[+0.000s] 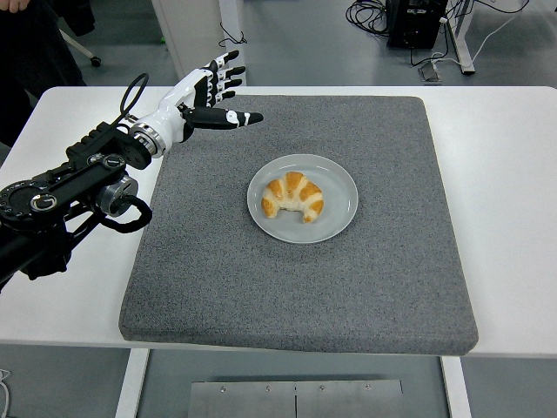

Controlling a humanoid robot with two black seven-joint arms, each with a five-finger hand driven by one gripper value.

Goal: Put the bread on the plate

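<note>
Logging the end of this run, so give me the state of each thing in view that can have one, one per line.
Croissant: lying on the plate, nothing gripping it.
Plate: upright on the grey mat, holding the croissant.
Grey mat: flat on the white table.
Left hand: open, fingers spread, empty, raised over the mat's far left corner, apart from the plate.
Right hand: not in view.
</note>
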